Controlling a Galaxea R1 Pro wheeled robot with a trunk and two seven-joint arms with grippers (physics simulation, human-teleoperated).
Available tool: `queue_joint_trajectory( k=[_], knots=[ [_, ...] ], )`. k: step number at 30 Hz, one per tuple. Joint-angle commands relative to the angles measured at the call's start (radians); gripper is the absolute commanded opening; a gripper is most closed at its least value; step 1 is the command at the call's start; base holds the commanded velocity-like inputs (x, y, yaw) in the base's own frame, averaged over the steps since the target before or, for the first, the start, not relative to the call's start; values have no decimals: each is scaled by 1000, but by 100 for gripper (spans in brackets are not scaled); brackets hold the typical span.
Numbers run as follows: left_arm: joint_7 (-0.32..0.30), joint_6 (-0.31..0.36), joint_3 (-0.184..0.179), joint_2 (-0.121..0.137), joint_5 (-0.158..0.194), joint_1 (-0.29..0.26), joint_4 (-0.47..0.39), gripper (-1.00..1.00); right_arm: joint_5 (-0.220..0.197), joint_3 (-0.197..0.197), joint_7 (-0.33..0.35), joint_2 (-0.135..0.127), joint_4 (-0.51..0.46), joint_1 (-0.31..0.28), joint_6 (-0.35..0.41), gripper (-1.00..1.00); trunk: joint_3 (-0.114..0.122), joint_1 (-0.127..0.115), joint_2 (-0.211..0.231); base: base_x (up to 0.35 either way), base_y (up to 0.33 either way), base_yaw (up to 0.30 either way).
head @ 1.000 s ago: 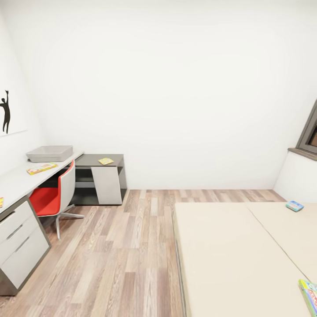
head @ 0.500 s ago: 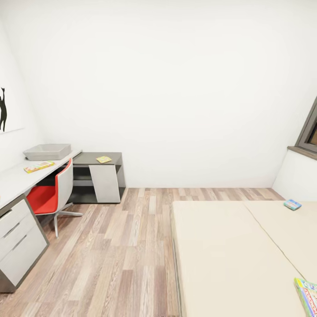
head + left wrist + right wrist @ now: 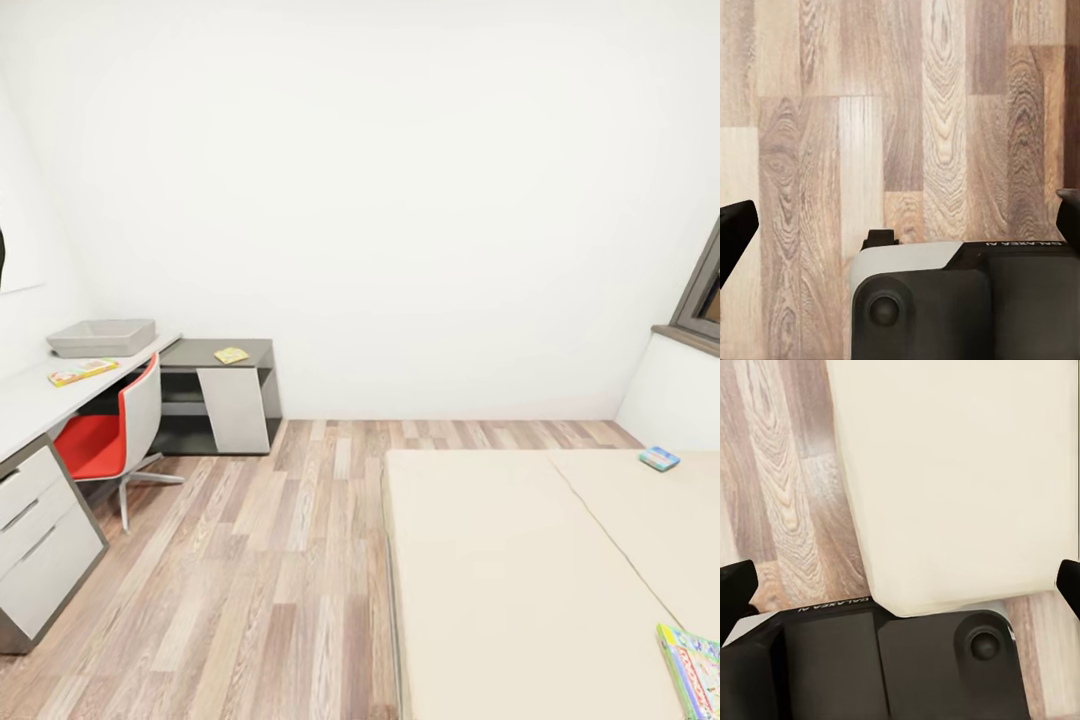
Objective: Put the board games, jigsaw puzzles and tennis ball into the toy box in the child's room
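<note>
Both grippers spread wide, empty; view shifted rightward since earlier, bed under right gripper, approaching board games.

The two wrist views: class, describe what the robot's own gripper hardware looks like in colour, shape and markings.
Both wrist views show a matte black, blocky housing with rounded edges and a round button-like boss, and a pale grey plate behind it. Small white lettering runs along the housing's edge, too small to read. Black jaws enter from the picture's sides, set wide apart.

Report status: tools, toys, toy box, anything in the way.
Left tool and right tool both open, empty. Toy box on the table; two game boxes on the bed. Red chair at the table.
</note>
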Motion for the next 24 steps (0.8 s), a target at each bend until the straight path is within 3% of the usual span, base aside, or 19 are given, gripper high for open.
queue_joint_trajectory(
  k=[1, 11, 24],
  knots=[
    [3, -3, -2, 0, 0, -1, 1, 100, -7, -3, -2, 1, -2, 0, 4, 100, -4, 1, -2, 0, -82, 0],
    [3, -3, -2, 0, 0, -1, 1, 100, -7, -4, -2, 2, -2, -1, 4, 100, -20, 1, -2, 0, -82, 0],
    [3, -3, -2, 0, 0, -1, 1, 100, -7, -4, -2, 2, -2, -1, 4, 100, -24, 1, -2, 0, -82, 0]
  ],
)
